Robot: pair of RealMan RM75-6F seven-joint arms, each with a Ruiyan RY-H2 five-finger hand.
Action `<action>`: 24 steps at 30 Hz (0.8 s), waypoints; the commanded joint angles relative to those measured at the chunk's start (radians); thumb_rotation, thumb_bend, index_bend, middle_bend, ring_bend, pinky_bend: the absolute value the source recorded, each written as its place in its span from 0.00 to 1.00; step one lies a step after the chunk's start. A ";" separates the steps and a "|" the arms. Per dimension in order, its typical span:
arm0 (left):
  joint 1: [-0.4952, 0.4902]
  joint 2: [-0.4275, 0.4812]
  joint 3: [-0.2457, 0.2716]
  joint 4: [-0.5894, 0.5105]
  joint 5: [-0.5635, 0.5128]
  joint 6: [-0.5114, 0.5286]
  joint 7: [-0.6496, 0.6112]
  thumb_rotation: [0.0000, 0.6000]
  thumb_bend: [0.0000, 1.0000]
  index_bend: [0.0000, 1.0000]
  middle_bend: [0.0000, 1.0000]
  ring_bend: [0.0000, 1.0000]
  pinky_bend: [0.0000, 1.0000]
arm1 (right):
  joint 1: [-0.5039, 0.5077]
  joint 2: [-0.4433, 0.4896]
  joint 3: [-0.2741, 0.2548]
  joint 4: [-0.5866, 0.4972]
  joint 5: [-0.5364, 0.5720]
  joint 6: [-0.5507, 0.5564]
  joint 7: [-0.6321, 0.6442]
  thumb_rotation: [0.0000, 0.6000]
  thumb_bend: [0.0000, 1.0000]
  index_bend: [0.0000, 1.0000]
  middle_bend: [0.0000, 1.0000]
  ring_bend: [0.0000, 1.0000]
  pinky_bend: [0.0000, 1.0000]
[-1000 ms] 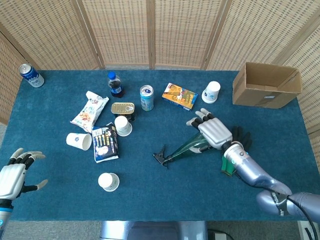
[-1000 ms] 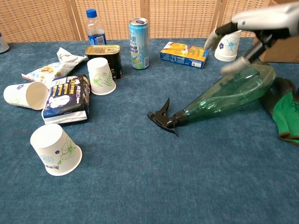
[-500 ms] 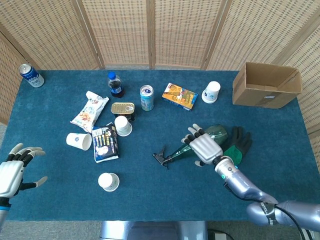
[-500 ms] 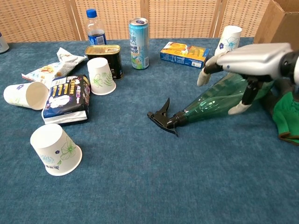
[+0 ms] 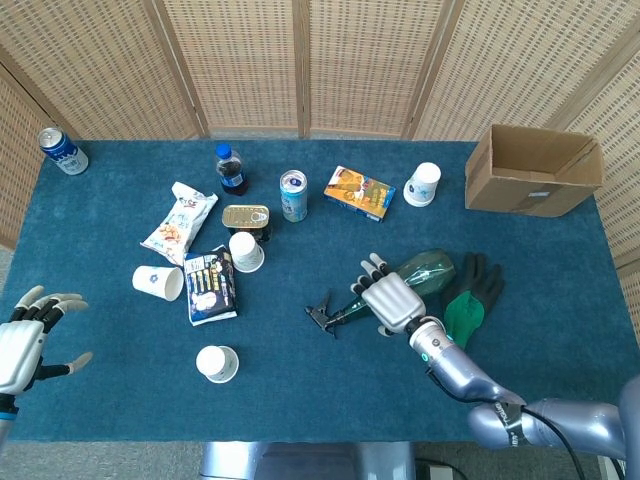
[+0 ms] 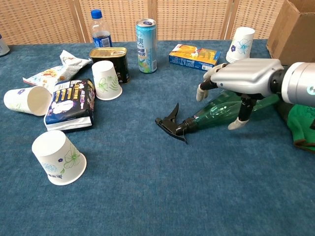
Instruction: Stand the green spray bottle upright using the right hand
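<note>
Right hand [image 6: 241, 81] arched palm-down over neck of green transparent plastic spray bottle [image 6: 224, 109], fingers spread, thumb tip near table; grip not closed. Bottle lies on side on blue cloth table [image 6: 197, 196], black trigger nozzle [image 6: 171, 124] pointing to 9 o'clock. Green-and-black work glove [image 5: 465, 300] at bottle's base, 3 o'clock. Orange snack box [image 6: 195, 56] and white paper cup [image 6: 241, 44] at 12 o'clock. Left hand [image 5: 25, 340] open, empty, far at 9 o'clock.
</note>
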 commanded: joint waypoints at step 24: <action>-0.001 -0.016 0.007 0.042 -0.014 -0.014 -0.035 0.99 0.18 0.29 0.27 0.21 0.00 | 0.009 -0.063 -0.008 0.029 0.025 0.017 -0.095 1.00 0.14 0.44 0.39 0.18 0.25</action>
